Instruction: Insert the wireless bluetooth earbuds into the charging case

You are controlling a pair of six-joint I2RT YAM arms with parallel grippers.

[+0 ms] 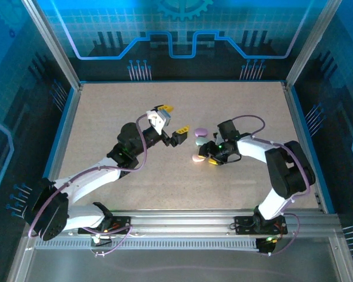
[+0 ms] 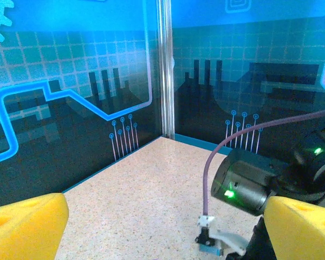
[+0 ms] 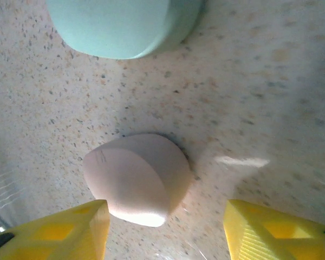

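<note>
The right pincer (image 3: 165, 233) hangs low over the table (image 1: 106, 117) with its yellow tips spread and nothing between them. A pink case (image 3: 138, 179), shaped like a pebble and apparently closed, lies just ahead of it, nearer one tip than the other. A pale sliver (image 3: 242, 161) ahead of the other tip may be one of the earbuds, but it is too blurred to say. Such a bud is likely light, hard and smooth, so it could skid or flick away; a gentle pinch across its body with the very tips looks safest. The rounded case seems slippery too, and is best taken across its widest part. A teal case (image 3: 122, 24) lies beyond the pink one and a purple case (image 1: 200, 131) farther still, so room ahead is tight. The left pincer (image 2: 165, 227) is raised across this cluster, spread wide and empty. Open tabletop lies behind and to both sides, with the walls well apart.
</note>
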